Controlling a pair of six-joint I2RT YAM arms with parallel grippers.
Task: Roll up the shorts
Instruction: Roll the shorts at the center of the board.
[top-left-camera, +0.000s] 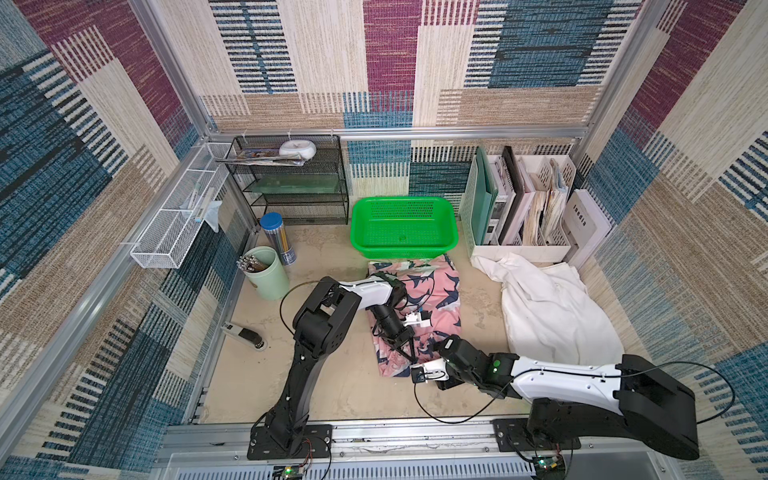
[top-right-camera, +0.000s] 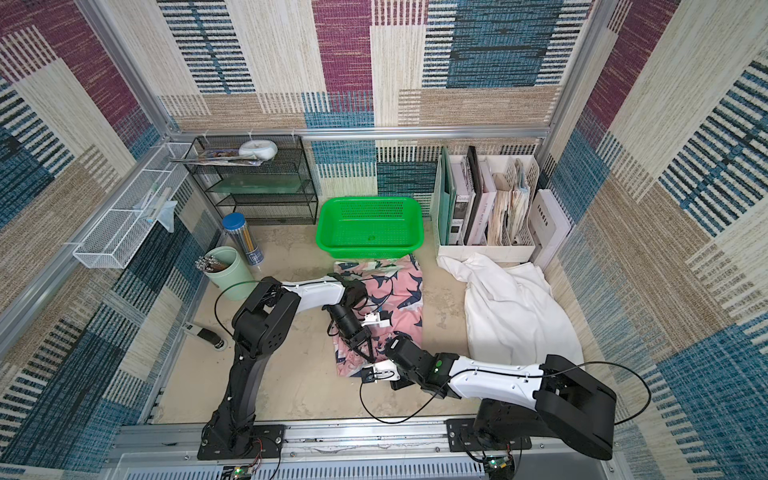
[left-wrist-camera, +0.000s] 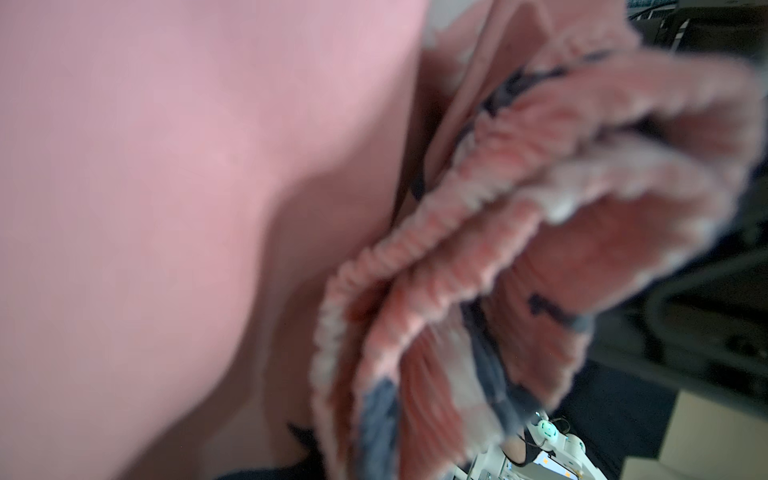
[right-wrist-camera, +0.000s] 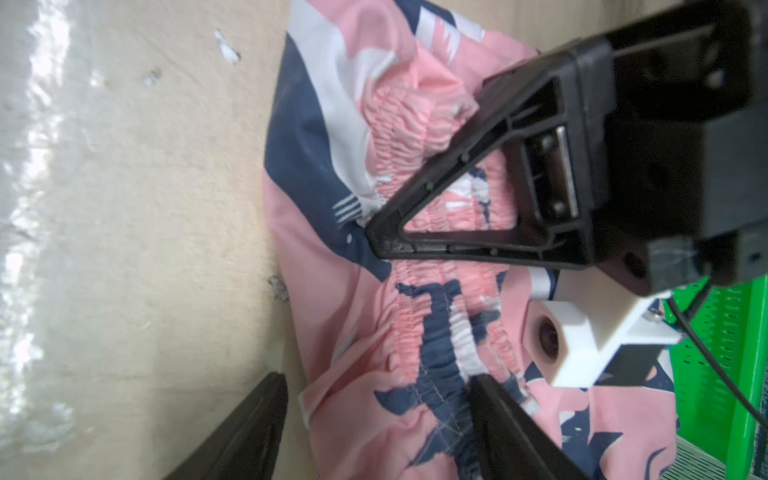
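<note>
on the pink shorts (right-wrist-camera: 332, 311), downturned left fingers (right-wrist-camera: 457, 166) pinch waistband (right-wrist-camera: 419, 270); right fingers (right-wrist-camera: 519, 424) gape empty.

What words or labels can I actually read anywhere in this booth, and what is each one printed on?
"India": down the front of the white folder at the far right; small, so not fully certain.
Label on the blue-lidded pencil tube: too small to read.
Spines in the white file rack: too small to read.
Pink shorts: shark print only, no words.
</note>
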